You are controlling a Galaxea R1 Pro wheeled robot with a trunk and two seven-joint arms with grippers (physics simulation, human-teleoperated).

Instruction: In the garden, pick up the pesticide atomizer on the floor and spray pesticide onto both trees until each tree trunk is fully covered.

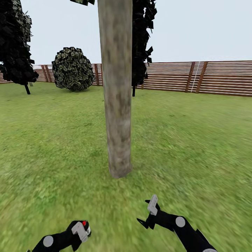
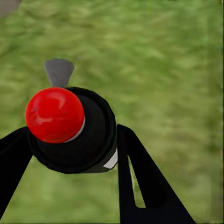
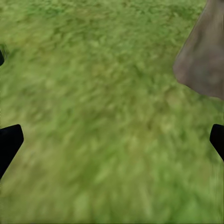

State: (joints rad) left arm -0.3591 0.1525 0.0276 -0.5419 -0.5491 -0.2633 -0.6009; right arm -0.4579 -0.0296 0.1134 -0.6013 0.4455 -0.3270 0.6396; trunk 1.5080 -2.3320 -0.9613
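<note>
At frame centre the pale tree trunk (image 1: 117, 91) rises from the lawn (image 1: 196, 140), its crown cut off by the top edge. At lower left the left pincer (image 1: 81, 231) clenches the pesticide atomizer (image 2: 70, 128), its body mostly hidden by the pincer, just a bit of its red cap showing. At lower right the right pincer (image 1: 148, 213) is spread wide, grasping nothing.

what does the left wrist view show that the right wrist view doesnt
Left wrist view: the left gripper shut on a black pesticide atomizer with a round red cap and a grey nozzle. Right wrist view: the base of the thick pale beige-grey tree trunk, with the open right gripper holding nothing. Both: blurred green lawn below.
</note>
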